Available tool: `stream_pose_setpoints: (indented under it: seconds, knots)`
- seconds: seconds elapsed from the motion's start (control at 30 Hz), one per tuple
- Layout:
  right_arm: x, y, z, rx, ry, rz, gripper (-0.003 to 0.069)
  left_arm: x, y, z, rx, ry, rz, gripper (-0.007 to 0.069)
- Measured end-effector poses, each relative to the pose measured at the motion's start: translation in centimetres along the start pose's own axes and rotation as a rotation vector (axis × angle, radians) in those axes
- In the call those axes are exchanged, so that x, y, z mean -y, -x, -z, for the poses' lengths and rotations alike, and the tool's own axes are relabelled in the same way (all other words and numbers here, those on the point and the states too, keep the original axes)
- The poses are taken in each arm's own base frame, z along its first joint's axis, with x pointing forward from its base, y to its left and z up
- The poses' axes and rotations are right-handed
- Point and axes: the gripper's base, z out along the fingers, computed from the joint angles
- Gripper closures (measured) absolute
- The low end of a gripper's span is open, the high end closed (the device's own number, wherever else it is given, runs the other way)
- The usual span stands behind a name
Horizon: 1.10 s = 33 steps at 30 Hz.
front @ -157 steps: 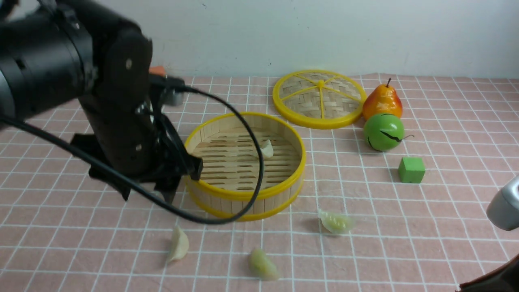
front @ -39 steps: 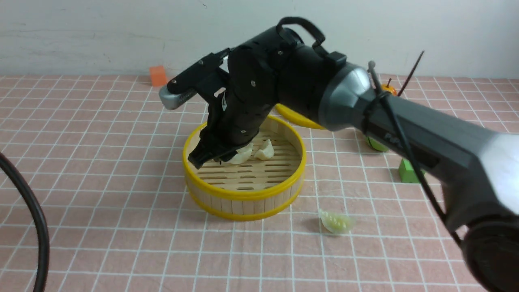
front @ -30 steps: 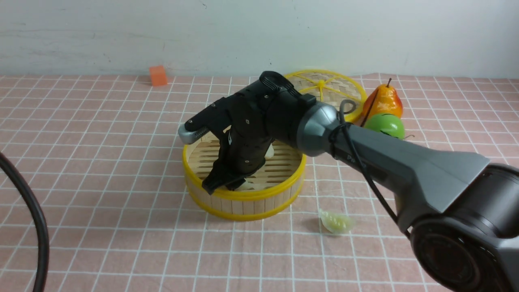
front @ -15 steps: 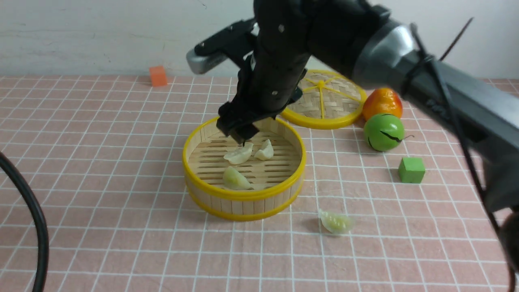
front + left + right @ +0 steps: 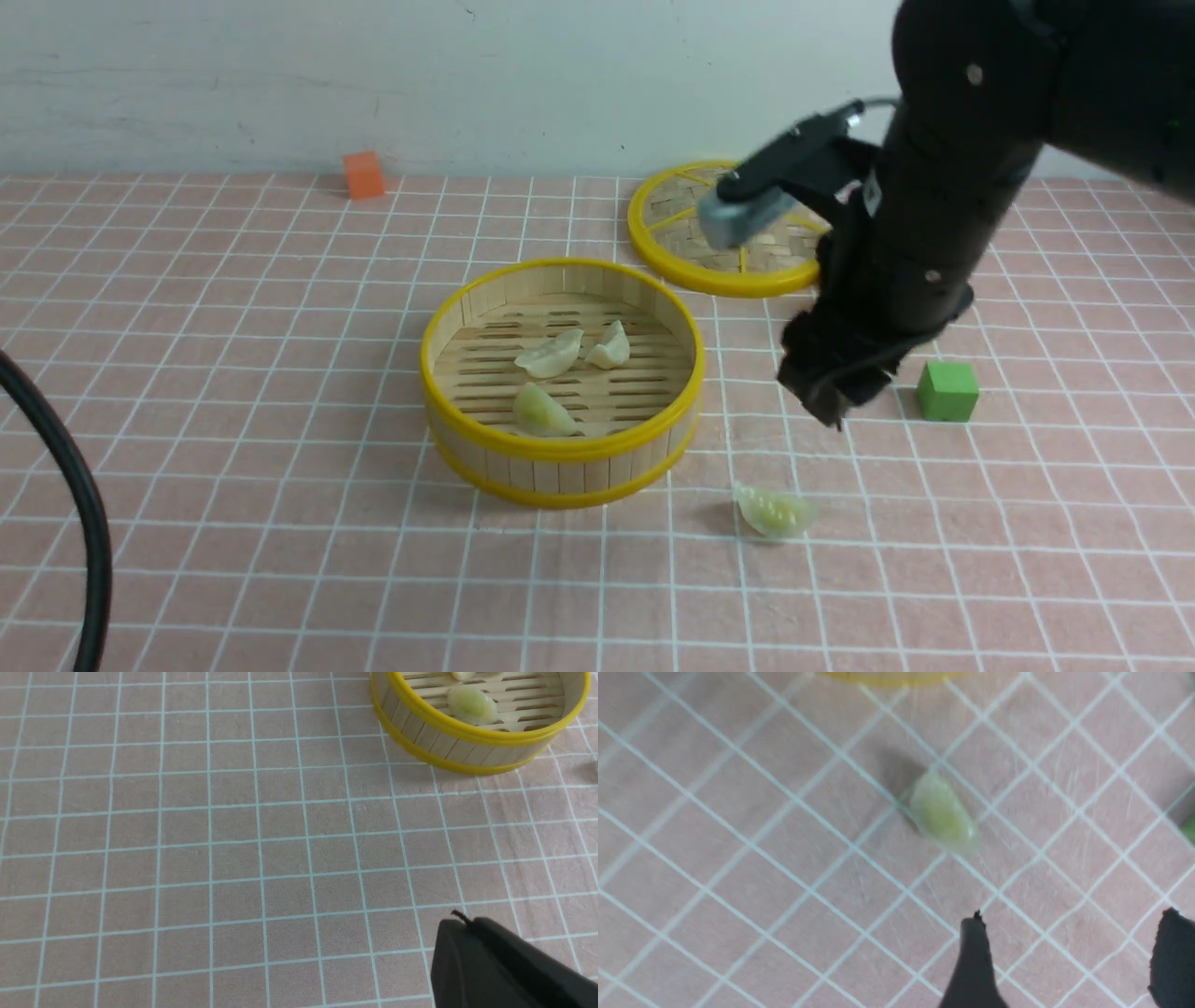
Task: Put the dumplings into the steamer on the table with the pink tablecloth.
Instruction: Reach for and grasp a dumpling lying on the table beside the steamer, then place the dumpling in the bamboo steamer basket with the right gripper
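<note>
The steamer (image 5: 560, 450) stands mid-table on the pink tablecloth (image 5: 233, 327). Three dumplings lie inside it: two at the back (image 5: 551, 356) (image 5: 610, 344) and one at the front (image 5: 541, 413). A fourth dumpling (image 5: 775, 511) lies on the cloth in front of the steamer's right side; it also shows in the right wrist view (image 5: 943, 814). My right gripper (image 5: 829, 392) (image 5: 1069, 926) hangs open and empty above the cloth, just behind and to the right of that dumpling. My left gripper (image 5: 460, 919) is shut and empty over bare cloth, apart from the steamer (image 5: 467, 742).
The flat woven lid (image 5: 695, 238) lies behind the steamer, partly hidden by my right arm. A green cube (image 5: 948, 390) sits just right of the right gripper. An orange cube (image 5: 364, 175) is by the back wall. A black cable (image 5: 79, 504) curves at the front left.
My right gripper left a third dumpling in the steamer, rose out, and swung right. It now hangs open near the green cube, above the last dumpling on the cloth.
</note>
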Motion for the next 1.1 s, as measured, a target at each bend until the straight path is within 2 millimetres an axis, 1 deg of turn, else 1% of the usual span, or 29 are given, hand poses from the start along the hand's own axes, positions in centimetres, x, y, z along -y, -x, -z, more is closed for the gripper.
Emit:
stream_pose_setpoints:
  seconds: [0.03,0.07,0.1,0.13,0.2,0.43,0.63,0.7,0.73,0.83,0.9,1.0,1.03,1.07,1.1]
  knots:
    - [0.3,-0.4,-1.3,-0.013,0.011,0.007,0.0176,0.0,0.0,0.0,0.000,0.000,0.000,0.0635]
    - [0.4,-0.7,-3.0,-0.020,0.026,0.028,0.0176,0.0,0.0,0.0,0.000,0.000,0.000,0.0631]
    - [0.4,-0.7,-3.2,-0.020,0.028,0.031,0.0176,0.0,0.0,0.0,0.000,0.000,0.000,0.0631]
    - [0.3,-0.8,-4.8,-0.024,0.038,0.062,0.0176,0.0,0.0,0.0,0.000,0.000,0.000,0.0630]
    - [-0.1,-0.3,-6.9,-0.012,0.062,0.102,0.0177,0.0,0.0,0.0,0.000,0.000,0.000,0.0629]
    - [-1.1,0.9,-11.9,0.026,0.075,0.159,0.0177,0.0,0.0,0.0,0.000,0.000,0.000,0.0627]
    - [-1.2,0.7,-14.4,-0.014,0.082,0.170,0.0184,0.0,0.0,0.0,0.000,0.000,0.000,0.0624]
    - [-1.2,0.7,-14.5,-0.022,0.085,0.173,0.0215,0.0,0.0,0.0,0.000,0.000,0.000,0.0621]
    - [-1.3,0.7,-14.6,-0.027,0.089,0.171,0.0244,0.0,0.0,0.0,0.000,0.000,0.000,0.0621]
    - [-1.5,0.7,-14.5,-0.033,0.094,0.175,0.0375,0.0,0.0,0.0,0.000,0.000,0.000,0.0617]
    - [-1.4,0.8,-14.4,-0.040,0.091,0.180,0.0375,0.0,0.0,0.0,0.000,0.000,0.000,0.0613]
    - [-1.1,2.0,-12.8,-0.043,0.083,0.193,0.0368,0.0,0.0,0.0,0.000,0.000,0.000,0.0607]
    - [-1.2,2.7,-11.8,-0.019,0.079,0.198,0.0368,0.0,0.0,0.0,0.000,0.000,0.000,0.0606]
    - [-1.3,2.9,-11.6,-0.013,0.078,0.202,0.0368,0.0,0.0,0.0,0.000,0.000,0.000,0.0606]
    - [-1.8,4.5,-9.3,0.054,0.074,0.206,0.0368,0.0,0.0,0.0,0.000,0.000,0.000,0.0607]
